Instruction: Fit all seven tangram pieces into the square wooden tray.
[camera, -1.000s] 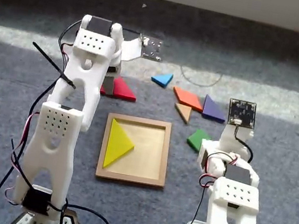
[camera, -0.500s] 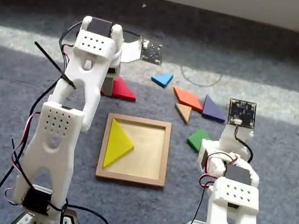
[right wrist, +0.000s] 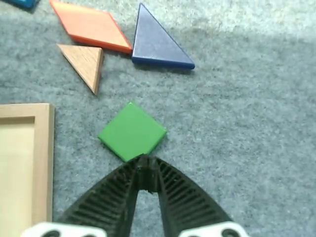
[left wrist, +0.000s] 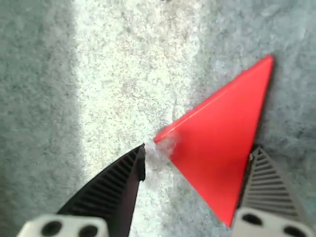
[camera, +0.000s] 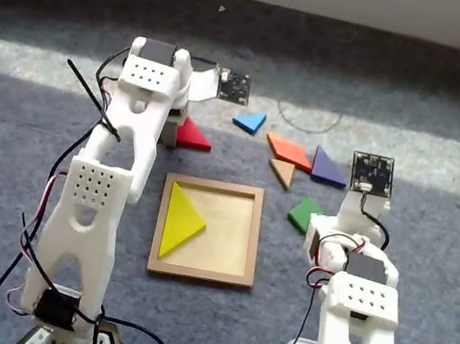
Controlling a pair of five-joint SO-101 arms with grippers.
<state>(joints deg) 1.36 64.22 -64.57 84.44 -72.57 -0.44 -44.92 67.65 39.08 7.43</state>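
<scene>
The square wooden tray (camera: 199, 271) holds a yellow triangle (camera: 181, 220) against its left wall. My left gripper (left wrist: 197, 150) is open and straddles one corner of the red triangle (left wrist: 222, 148), a finger on either side, low over the carpet. From above, the left arm (camera: 138, 111) covers part of the red triangle (camera: 193, 136). My right gripper (right wrist: 143, 160) is shut, its tips just short of the green square (right wrist: 132, 131). The orange parallelogram (right wrist: 91, 27), purple triangle (right wrist: 155, 44) and small wooden triangle (right wrist: 84, 61) lie beyond it. A small blue triangle (camera: 249, 122) lies farther back.
Everything rests on grey carpet, with a sunlit band (camera: 35, 62) across the back. The tray's right wall (right wrist: 42, 158) stands close beside the right gripper. A thin wire loop (camera: 309, 119) lies behind the orange piece. The right arm (camera: 357, 293) stands right of the tray.
The left arm has shifted right and slightly forward over the red triangle, covering more of it. The right arm and the other pieces have not moved.
</scene>
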